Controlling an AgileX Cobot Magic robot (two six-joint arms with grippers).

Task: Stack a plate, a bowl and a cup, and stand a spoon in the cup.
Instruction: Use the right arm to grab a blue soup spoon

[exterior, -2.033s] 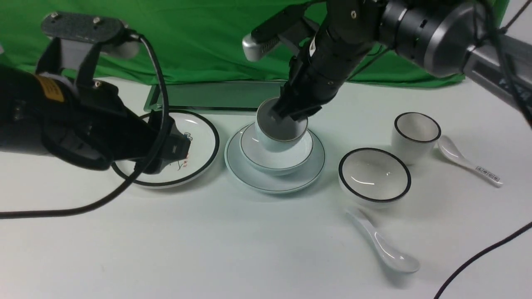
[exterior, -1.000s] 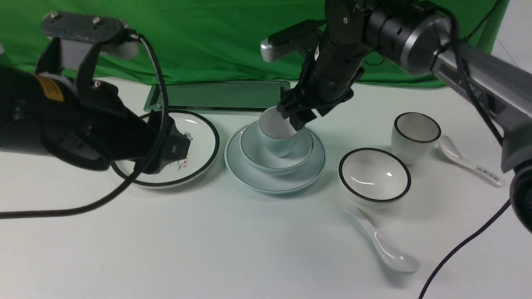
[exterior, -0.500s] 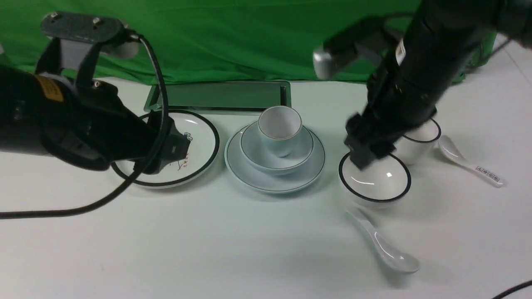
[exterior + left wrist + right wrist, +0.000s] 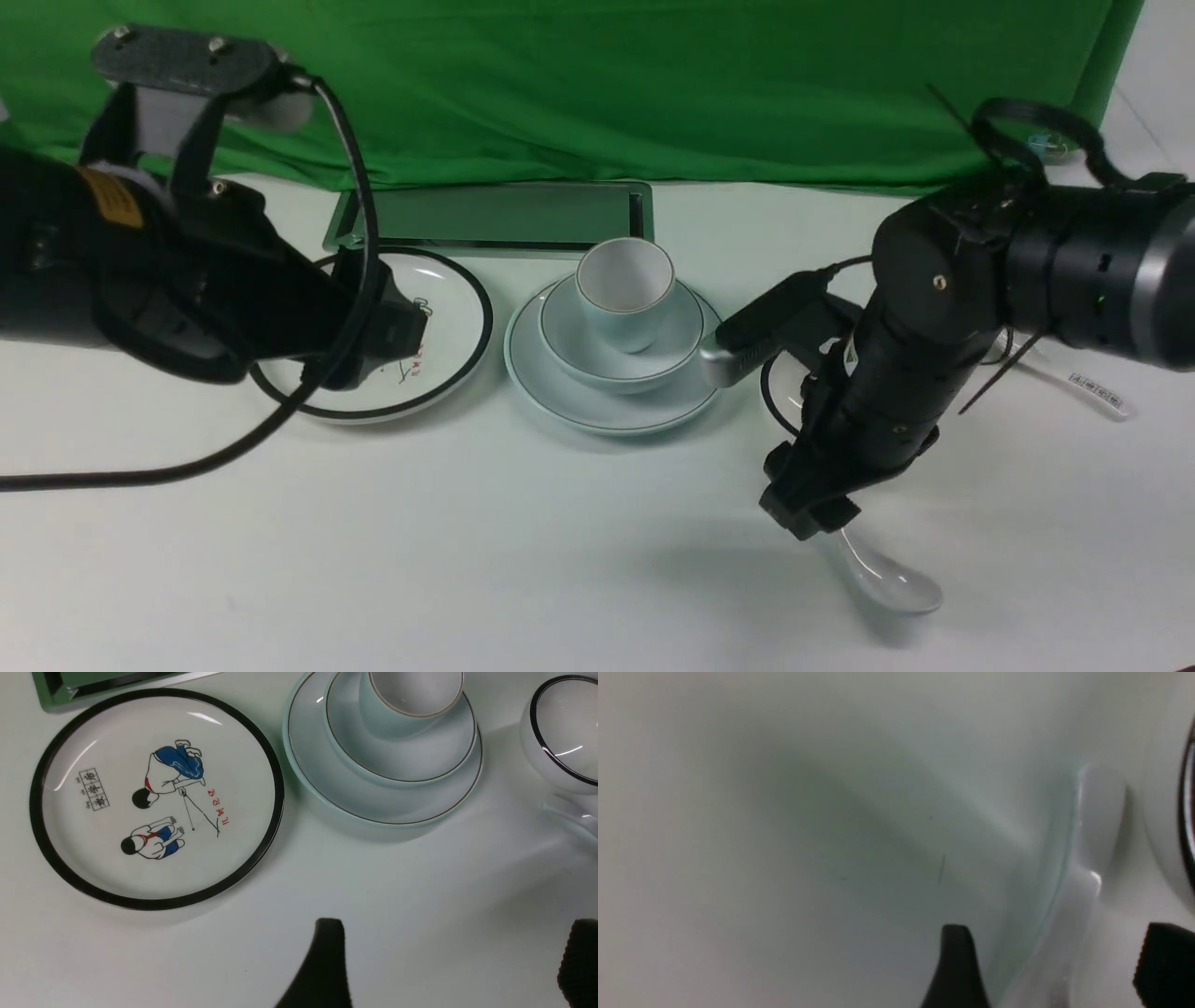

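The pale blue-green plate holds the bowl, and the cup stands in the bowl. The stack shows in the left wrist view too: plate, bowl, cup. The plain white spoon lies at the front right, its handle hidden under my right gripper. In the right wrist view my right gripper is open, low over the table, with the spoon handle between its jaws. My left gripper is open and empty, above the table.
A black-rimmed cartoon plate lies left of the stack. A black-rimmed white bowl sits right of it, mostly hidden behind my right arm in the front view. A marked spoon lies far right. A green tray lies behind.
My right gripper let go of the cup, leaving it in the bowl, then swung right and came down toward the front over the plain spoon's handle. The left arm has not moved.
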